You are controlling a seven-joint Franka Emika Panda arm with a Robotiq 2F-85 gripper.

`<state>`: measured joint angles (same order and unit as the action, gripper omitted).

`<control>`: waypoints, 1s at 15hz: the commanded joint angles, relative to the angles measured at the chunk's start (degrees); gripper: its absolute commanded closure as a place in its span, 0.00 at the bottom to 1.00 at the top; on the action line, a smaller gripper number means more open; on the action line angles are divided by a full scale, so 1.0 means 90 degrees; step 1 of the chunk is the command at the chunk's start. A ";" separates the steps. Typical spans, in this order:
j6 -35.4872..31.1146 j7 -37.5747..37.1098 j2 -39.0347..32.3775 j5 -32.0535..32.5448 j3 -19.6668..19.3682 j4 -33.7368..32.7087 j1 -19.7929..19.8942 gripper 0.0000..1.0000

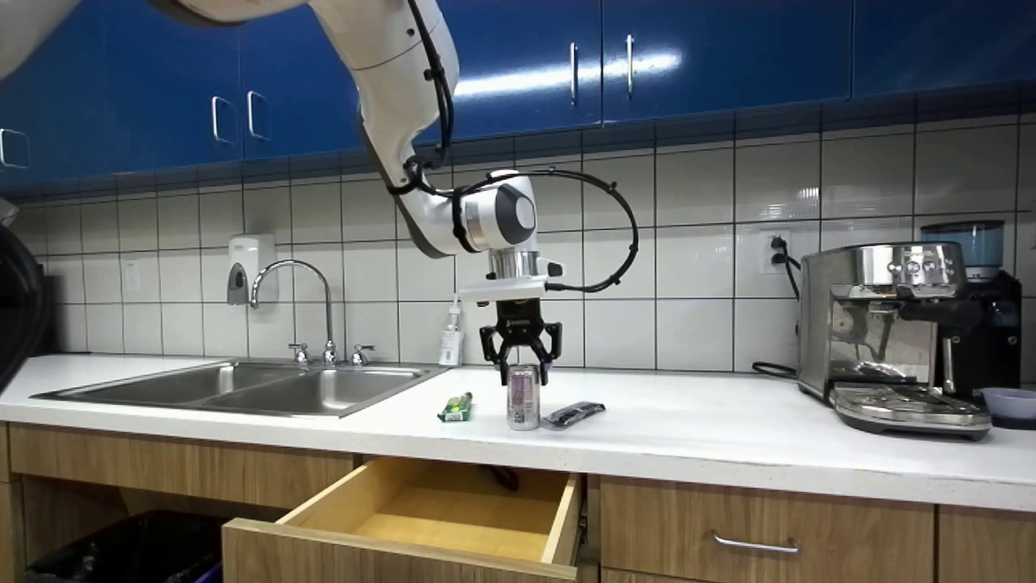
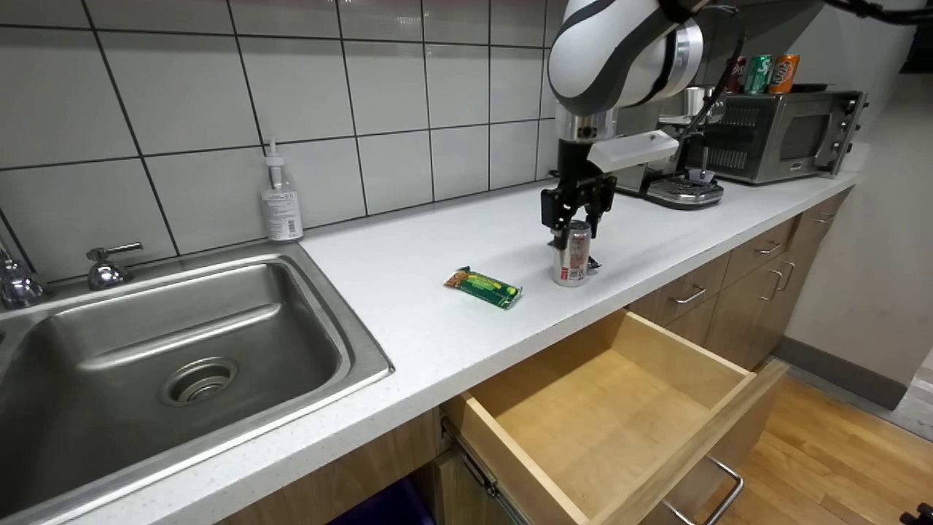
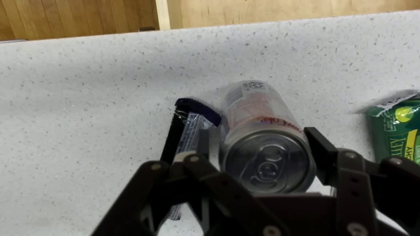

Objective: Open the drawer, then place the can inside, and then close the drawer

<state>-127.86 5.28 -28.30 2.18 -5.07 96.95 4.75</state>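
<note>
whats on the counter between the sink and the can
A green-wrapped bar lies on the counter between the sink and the can, visible in both exterior views.

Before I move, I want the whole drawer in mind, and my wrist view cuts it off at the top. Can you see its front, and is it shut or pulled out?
Observer: Pulled out. In an exterior view the front of the drawer stands well out past the edge of the counter.
Operator: Good. At the right of my picture I get part of a green packet. What lies beyond it, on the side away from the can?
Observer: The sink, set into the counter; both exterior views show it there.
</note>
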 commanded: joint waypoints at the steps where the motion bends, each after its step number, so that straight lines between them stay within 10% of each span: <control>1: 0.0271 0.0120 -0.0093 -0.0045 0.0117 -0.0270 0.0098 0.58; 15: -0.0013 0.0088 0.0679 -0.0071 0.0329 0.0724 -0.0045 0.61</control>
<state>-127.64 5.28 -26.49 2.17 -2.98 99.03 4.36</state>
